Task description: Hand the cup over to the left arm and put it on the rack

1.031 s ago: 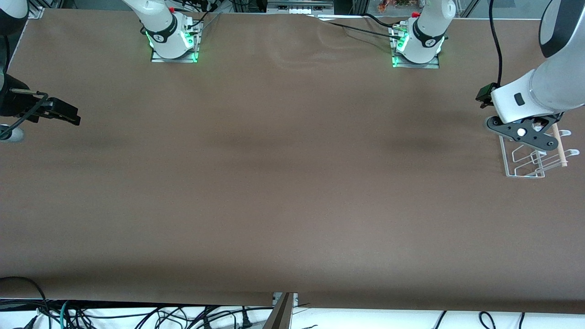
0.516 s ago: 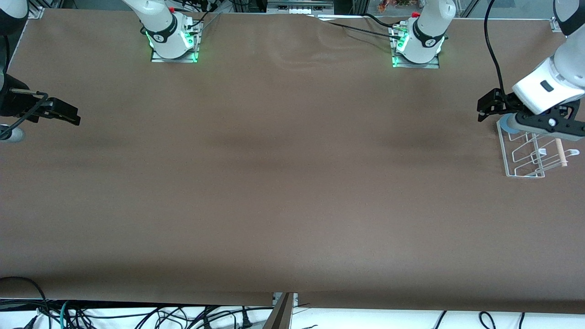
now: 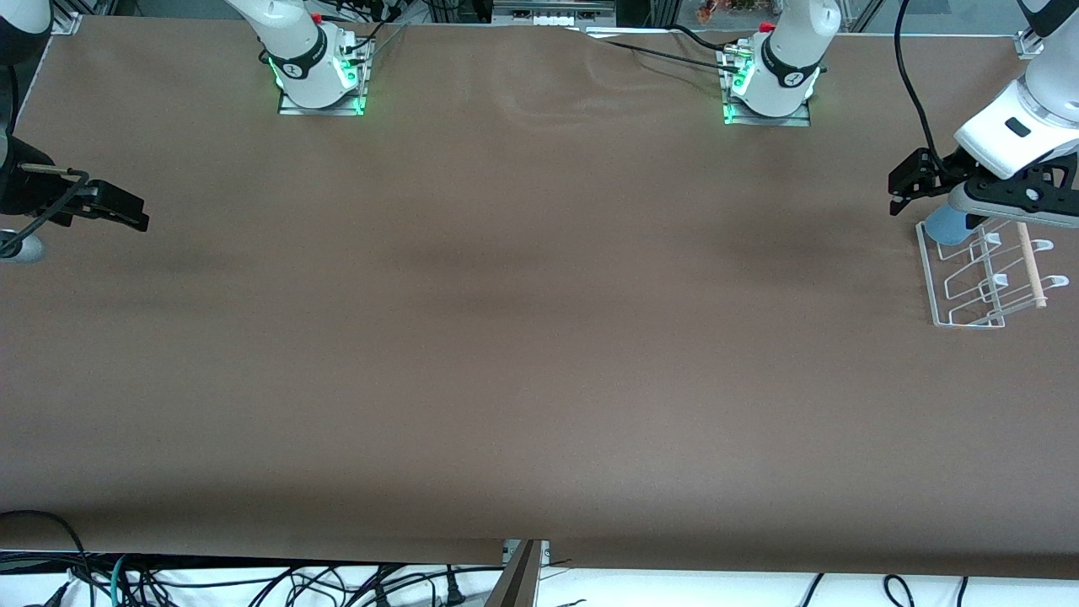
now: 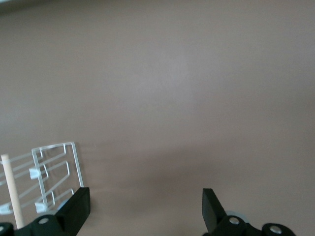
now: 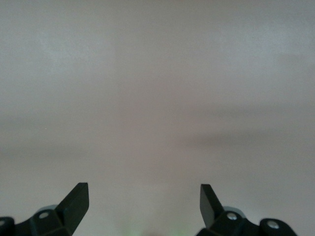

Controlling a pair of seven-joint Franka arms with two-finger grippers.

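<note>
Brown table (image 3: pixel 539 337) runs bare toward the rack (image 3: pixel 969 287) at the left arm's end. On its farther end sits the cup (image 3: pixel 942 224); above it hangs the left gripper (image 3: pixel 1003 196), jaws spread, empty. Lift straight off, I'd judge, avoiding snags. Right gripper (image 3: pixel 118 206) waits, jaws spread.

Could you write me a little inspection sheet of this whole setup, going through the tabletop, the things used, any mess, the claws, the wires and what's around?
Surface: brown table, wrinkled between the two arm bases.
Job's things: light-blue cup sits on the rack at the left arm's end; wooden dowel along the rack's top.
Clutter: nothing seen.
Pincers: left pincer open, over the rack beside the cup, not gripping it; right pincer open, waiting at the right arm's end.
Cables: black cable runs to the left arm; tangled cables below the table's near edge.
Surroundings: green lights at both arm bases.
</note>
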